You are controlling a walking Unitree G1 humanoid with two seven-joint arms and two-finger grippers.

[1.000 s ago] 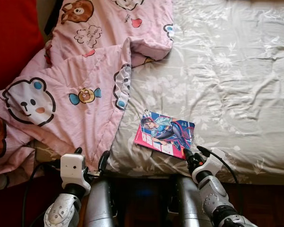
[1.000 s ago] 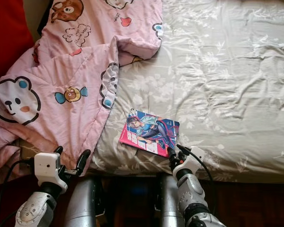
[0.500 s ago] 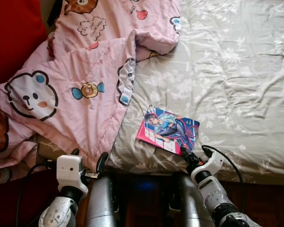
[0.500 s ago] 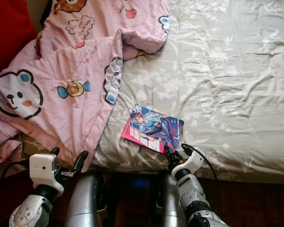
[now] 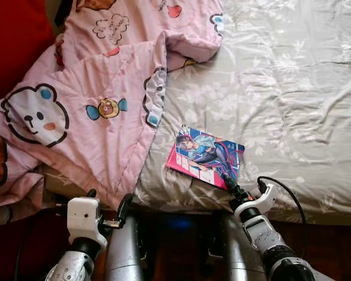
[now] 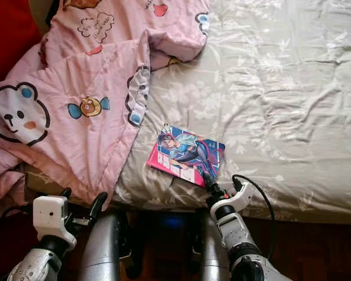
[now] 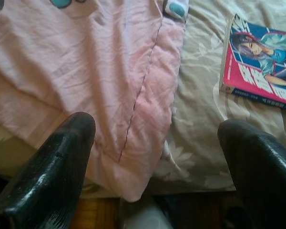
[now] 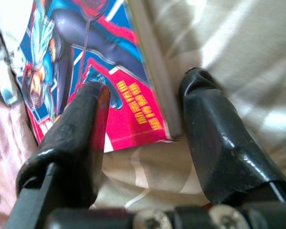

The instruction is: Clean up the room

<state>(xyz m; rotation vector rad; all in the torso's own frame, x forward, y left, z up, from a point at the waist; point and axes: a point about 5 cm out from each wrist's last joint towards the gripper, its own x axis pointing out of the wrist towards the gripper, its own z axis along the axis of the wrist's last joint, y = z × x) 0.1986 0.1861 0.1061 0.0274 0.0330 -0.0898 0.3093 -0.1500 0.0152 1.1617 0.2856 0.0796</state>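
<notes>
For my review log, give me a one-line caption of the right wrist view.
Right gripper open, one finger over the comic book's cover, the other beside its edge, on the grey floral bedsheet.

The comic book (image 5: 205,156) has a glossy printed paper cover in pink and blue. The bedsheet (image 5: 292,99) is soft, faintly shiny cloth with a pale floral print, rumpled into creases. The pink quilt (image 5: 93,99) is matt stitched cloth printed with cartoon bears. The right gripper (image 8: 143,143) has smooth, glossy black fingers (image 8: 214,138), as has the left gripper (image 7: 157,157). The arms are brushed silver metal with white plastic housings.
</notes>
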